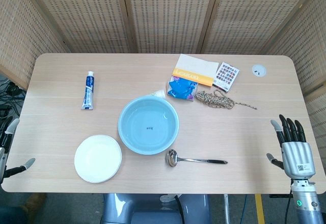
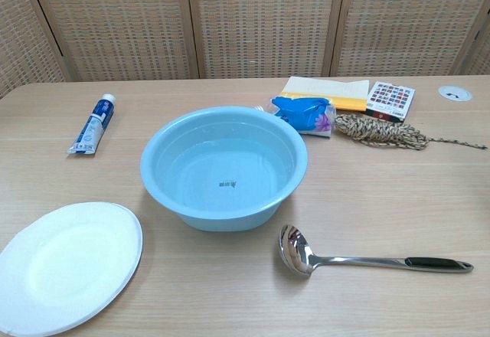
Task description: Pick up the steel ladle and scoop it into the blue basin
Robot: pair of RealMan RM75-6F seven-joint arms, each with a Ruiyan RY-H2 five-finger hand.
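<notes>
1. The round light-blue plastic basin (image 1: 148,124) sits near the middle of the pale wooden table (image 1: 265,132), holding clear water.
2. The shiny steel ladle with a dark-tipped handle (image 1: 196,159) lies flat on the table at about 5 o'clock from the basin, just beside its rim but apart from it; the bowl end points toward the basin and the handle runs toward 3 o'clock. No hand touches it.
3. The right hand (image 1: 292,145) hovers at the table's edge at 3 o'clock from the ladle, well apart from the handle tip, fingers spread and extended, holding nothing.
4. The left hand (image 1: 9,147) shows only in part at the head view's left edge, at 9 o'clock from the basin; the visible fingers are apart and hold nothing.
5. A round white paper plate (image 1: 98,158) lies at 8 o'clock from the basin, near it.
6. A blue-and-white toothpaste tube (image 1: 88,90) lies at 10 o'clock.
7. At 1 to 2 o'clock: a blue plastic packet (image 1: 182,88), a yellow-and-white booklet (image 1: 195,70), a small card of coloured squares (image 1: 226,76) and a coil of brown twine (image 1: 218,100).
</notes>
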